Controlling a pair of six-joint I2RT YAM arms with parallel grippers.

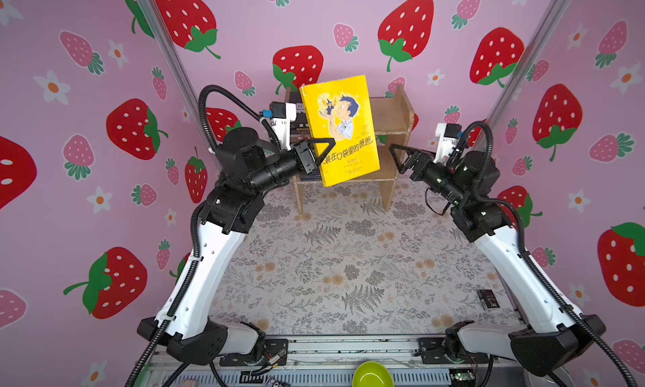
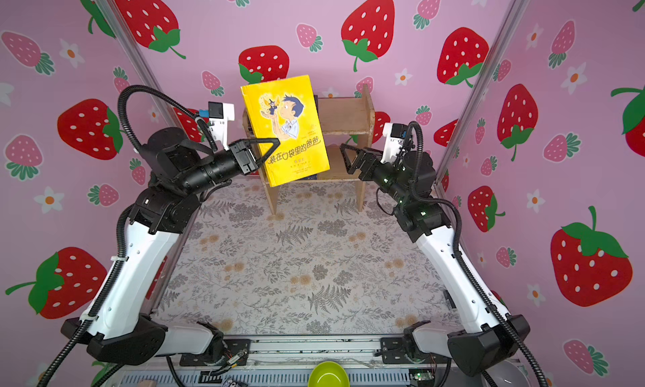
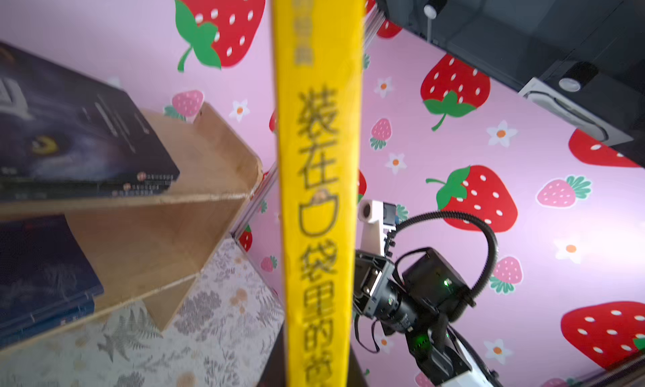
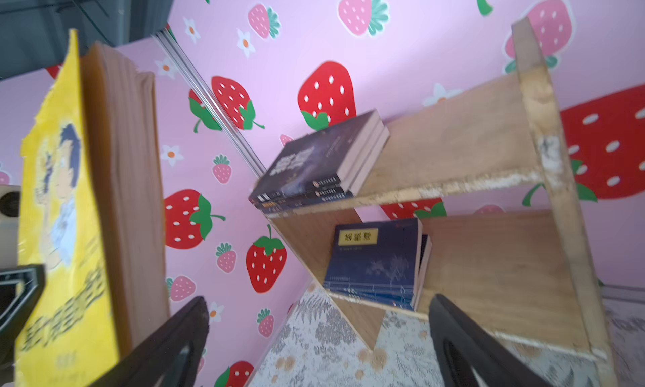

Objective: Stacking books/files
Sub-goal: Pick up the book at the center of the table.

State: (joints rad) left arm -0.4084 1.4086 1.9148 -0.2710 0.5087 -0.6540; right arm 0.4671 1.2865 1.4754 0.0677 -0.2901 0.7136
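Black books [image 4: 314,162] occupy the upper shelf [image 4: 453,137], navy books [image 4: 377,263] the lower shelf [image 4: 506,270].

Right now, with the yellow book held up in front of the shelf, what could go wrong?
1. The left tool grips the yellow book only low on its spine side, so the tilted book may pivot or slip.
2. Its loose pages could catch on the wooden shelf or push the dark books on the upper board.
3. The open right tool is near the shelf and might bump it.
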